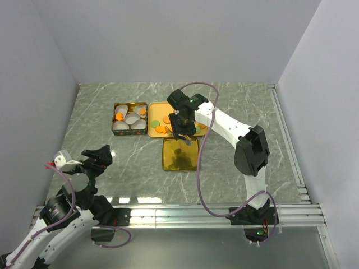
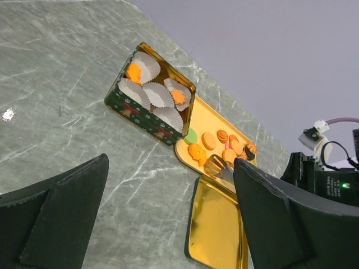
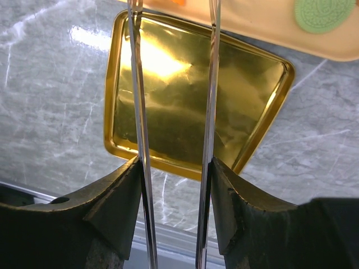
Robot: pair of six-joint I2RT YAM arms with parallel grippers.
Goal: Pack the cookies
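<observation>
The cookies (image 1: 161,124) lie loose on a cream tray (image 1: 152,112); in the left wrist view the cookies (image 2: 208,140) are mostly orange, with a green one (image 3: 321,14) near the tray edge. A few orange cookies (image 2: 133,73) sit in white paper cups inside a green tin (image 1: 130,133). My right gripper (image 1: 181,133) hangs over the tray's near edge, shut on metal tongs (image 3: 137,84), whose slotted tip (image 2: 217,166) is beside the cookies. My left gripper (image 1: 96,157) stands open and empty at the near left, far from the tin.
A gold tin lid (image 1: 179,154) lies upside down just in front of the tray, under my right gripper (image 3: 175,168). The green tin (image 2: 140,115) touches the tray's left side. Grey walls enclose the marble table, and a metal rail runs along its near edge.
</observation>
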